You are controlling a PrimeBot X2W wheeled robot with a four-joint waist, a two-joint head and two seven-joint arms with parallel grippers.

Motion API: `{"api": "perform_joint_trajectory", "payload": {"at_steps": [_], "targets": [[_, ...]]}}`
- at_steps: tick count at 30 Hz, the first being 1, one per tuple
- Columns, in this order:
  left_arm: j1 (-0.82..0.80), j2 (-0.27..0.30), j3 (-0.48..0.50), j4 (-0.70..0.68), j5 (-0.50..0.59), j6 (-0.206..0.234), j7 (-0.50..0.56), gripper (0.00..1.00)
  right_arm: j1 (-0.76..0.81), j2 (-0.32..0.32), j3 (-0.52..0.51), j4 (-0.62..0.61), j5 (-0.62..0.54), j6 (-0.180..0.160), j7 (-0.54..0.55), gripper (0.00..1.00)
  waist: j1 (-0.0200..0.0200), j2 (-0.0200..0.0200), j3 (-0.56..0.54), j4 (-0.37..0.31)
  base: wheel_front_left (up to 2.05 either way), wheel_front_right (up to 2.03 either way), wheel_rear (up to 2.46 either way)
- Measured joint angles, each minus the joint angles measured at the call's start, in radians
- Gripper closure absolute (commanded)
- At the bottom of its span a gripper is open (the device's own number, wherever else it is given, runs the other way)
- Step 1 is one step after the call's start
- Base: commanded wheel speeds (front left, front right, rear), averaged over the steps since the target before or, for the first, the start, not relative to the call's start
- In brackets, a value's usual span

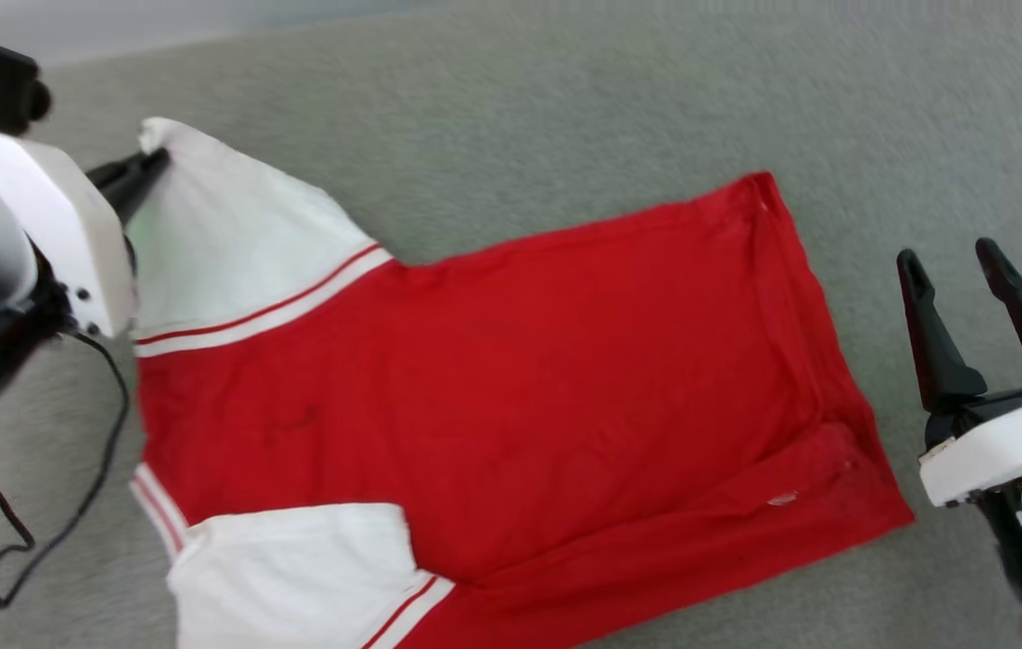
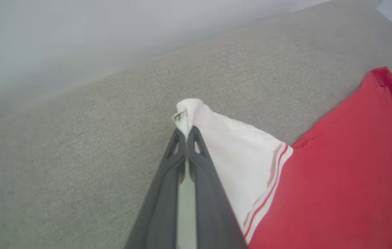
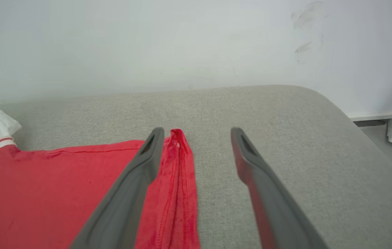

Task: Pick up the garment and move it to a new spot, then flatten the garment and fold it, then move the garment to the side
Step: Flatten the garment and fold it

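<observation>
The garment (image 1: 493, 379) lies spread flat on the grey fabric surface (image 1: 565, 81), with its hem (image 1: 804, 351) toward 3 o'clock and its white sleeves toward 9. At the garment's 10 o'clock the left gripper (image 1: 150, 167) is pinched tight on the tip of the far sleeve (image 1: 232, 234). The right gripper (image 1: 951, 255) stands at 3 o'clock just beside the hem, fingers parted and holding nothing. A black cable (image 1: 96, 469) dangles at 8 o'clock.
</observation>
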Motion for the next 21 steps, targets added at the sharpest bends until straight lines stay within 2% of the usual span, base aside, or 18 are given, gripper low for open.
{"api": "perform_joint_trajectory", "payload": {"at_steps": [7, 11, 12, 17, 21], "targets": [[0.098, 0.020, -0.031, -0.182, 0.004, -0.008, -0.052, 1.00, -0.064, -0.173, 0.053, -0.049, 0.038, 0.001, 0.390, 0.00, 0.0000, 0.0000, -0.078, 0.098, 0.00, 0.00, 0.00], [0.158, 0.010, -0.047, -0.302, -0.015, -0.008, -0.078, 1.00, -0.122, -0.251, 0.054, -0.045, 0.065, 0.000, 0.616, 0.00, -0.0001, 0.0000, -0.101, 0.160, 0.00, 0.00, 0.00], [0.191, 0.004, -0.065, -0.372, -0.020, -0.009, -0.089, 1.00, -0.176, -0.296, 0.062, -0.016, 0.079, 0.000, 0.743, 0.00, 0.0000, 0.0000, -0.105, 0.206, 0.00, 0.00, 0.00], [0.213, -0.001, -0.087, -0.452, -0.010, -0.010, -0.114, 1.00, -0.273, -0.335, 0.082, 0.080, 0.074, 0.000, 0.888, 0.00, -0.0001, 0.0000, -0.079, 0.264, 0.00, 0.00, 0.00], [0.208, -0.015, -0.110, -0.488, 0.006, -0.012, -0.134, 1.00, -0.348, -0.360, 0.103, 0.163, 0.063, 0.000, 0.950, 0.00, 0.0000, 0.0000, -0.033, 0.299, 0.00, 0.00, 0.00]]}}
